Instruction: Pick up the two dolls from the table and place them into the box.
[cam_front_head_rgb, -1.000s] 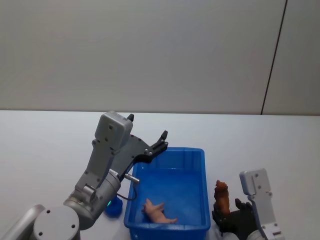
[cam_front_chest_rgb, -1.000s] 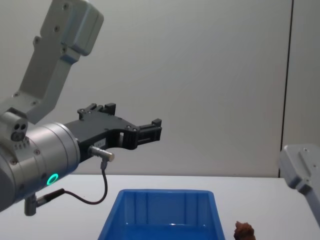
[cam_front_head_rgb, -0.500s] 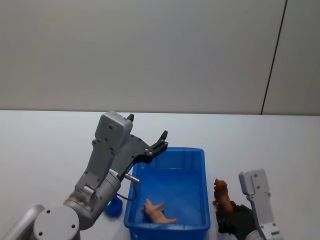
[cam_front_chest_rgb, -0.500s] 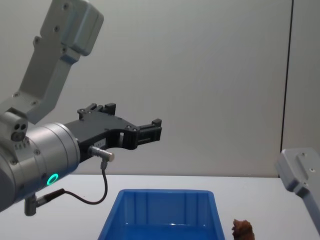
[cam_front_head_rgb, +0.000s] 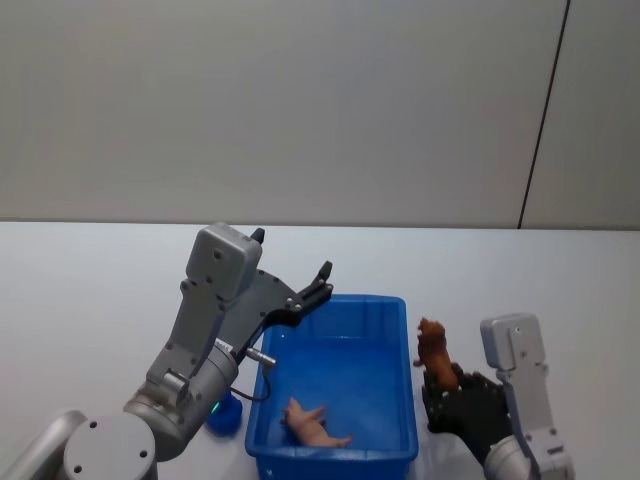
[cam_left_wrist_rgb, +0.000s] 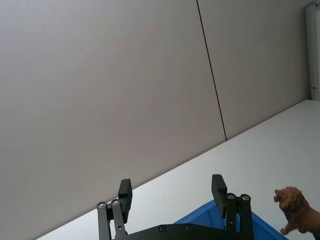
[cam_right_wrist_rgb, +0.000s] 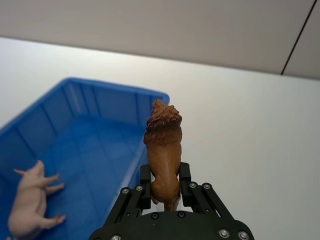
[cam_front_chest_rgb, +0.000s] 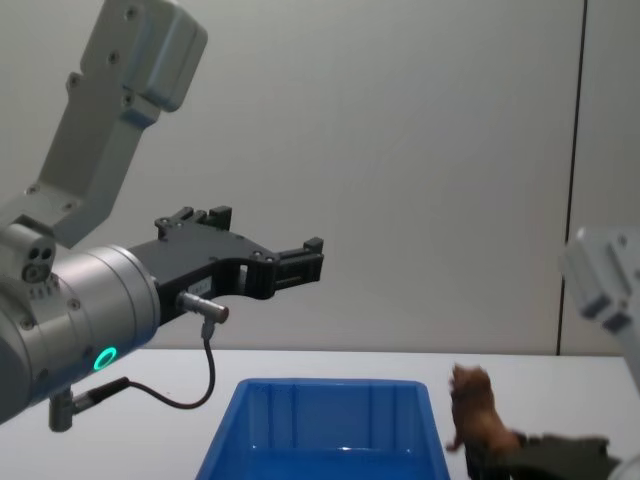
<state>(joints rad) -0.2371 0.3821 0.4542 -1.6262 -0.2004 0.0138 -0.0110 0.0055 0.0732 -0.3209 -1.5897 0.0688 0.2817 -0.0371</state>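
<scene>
Passage: box (cam_front_head_rgb: 365, 318) open from above, floor free except pink doll (cam_front_head_rgb: 316, 424) at 7 o'clock.
Obstacles: left gripper (cam_front_head_rgb: 293, 254), jaws apart, over rim at 11 o'clock; right gripper (cam_front_head_rgb: 440, 388) clamping brown doll (cam_front_head_rgb: 432, 348) just outside wall at 3 o'clock.
Table (cam_front_head_rgb: 520, 280) free at 1 o'clock.

No writing, label, brand mark, number or sign can be read anywhere (the bright blue ribbed plastic bin (cam_front_head_rgb: 350, 299) and the reddish-brown lion figurine (cam_front_head_rgb: 434, 355) both have plain, unmarked surfaces).
</scene>
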